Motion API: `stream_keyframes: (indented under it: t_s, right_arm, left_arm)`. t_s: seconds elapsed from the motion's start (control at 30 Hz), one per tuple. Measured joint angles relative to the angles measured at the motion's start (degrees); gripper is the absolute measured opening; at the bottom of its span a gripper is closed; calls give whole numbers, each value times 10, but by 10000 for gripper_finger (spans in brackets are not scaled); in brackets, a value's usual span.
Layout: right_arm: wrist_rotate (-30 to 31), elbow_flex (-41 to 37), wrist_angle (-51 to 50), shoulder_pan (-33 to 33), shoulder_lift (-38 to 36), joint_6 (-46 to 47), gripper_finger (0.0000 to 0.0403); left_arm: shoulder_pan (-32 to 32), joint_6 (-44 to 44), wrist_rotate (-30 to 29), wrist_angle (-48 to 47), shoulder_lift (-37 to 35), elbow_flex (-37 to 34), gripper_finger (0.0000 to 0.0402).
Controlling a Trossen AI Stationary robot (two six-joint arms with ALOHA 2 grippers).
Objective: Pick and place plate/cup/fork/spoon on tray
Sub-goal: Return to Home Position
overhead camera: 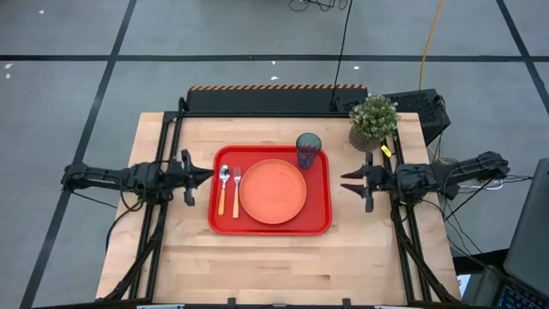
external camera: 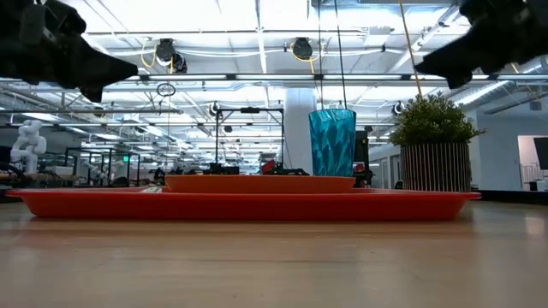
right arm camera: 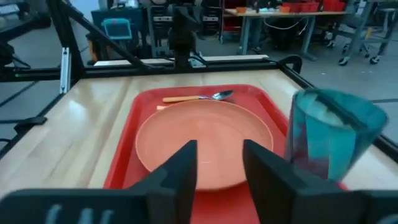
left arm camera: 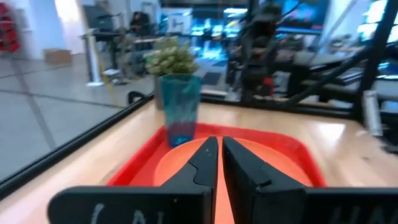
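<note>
Left claw (overhead camera: 208,176) is held above the worktop at 9 o'clock of the tray, fingers pressed together, nothing gripped; the tips (left arm camera: 211,163) are seen nearly touching in the left wrist view. Right claw (overhead camera: 346,181) is held at 3 o'clock of the tray, fingers (right arm camera: 185,163) parted, nothing between them. Both claws are raised clear of the surface in the low view.

The tray (overhead camera: 317,225) is placed mid-worktop, between the two claws. The plate (overhead camera: 273,191) is set flat at the tray's centre. The cup (overhead camera: 308,149) is stood upright in the tray's 1 o'clock corner, just beside the plate rim. The spoon (overhead camera: 223,187) and fork (overhead camera: 236,189) are laid side by side along the tray's 9 o'clock edge, spoon outermost, heads toward 12 o'clock, handles toward 6.

A potted plant (overhead camera: 374,120) is stood off the tray at 2 o'clock, near the right arm. A small yellow item (overhead camera: 386,151) lies by the pot; what it is cannot be told. Nothing is placed between either claw and the tray.

The worktop (overhead camera: 257,266) is light wood, framed by black rails. A black bar with orange-black hazard striping (overhead camera: 276,87) is fitted along the 12 o'clock edge. Grey floor with dark lines surrounds it. A large hall with ceiling lights and racks is seen behind in the low view.
</note>
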Motion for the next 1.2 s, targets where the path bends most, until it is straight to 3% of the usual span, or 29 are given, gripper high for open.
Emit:
stream_keyframes:
  t_s: [0.27,0.57,0.83,1.2]
  right_arm:
    - [-40,-89,1,-7,-127,3,7]
    - [-76,-132,6,-7,-212,22,1]
    - [-115,-139,-1,-7,-211,40,0]
    - [-116,-145,35,-8,-211,30,0]
  left_arm:
    - [13,-15,68,-3,-38,-33,7]
    - [43,-30,164,-14,-47,-37,3]
    - [60,-31,168,-16,-44,-37,2]
    - [60,-25,168,-17,-20,-37,3]
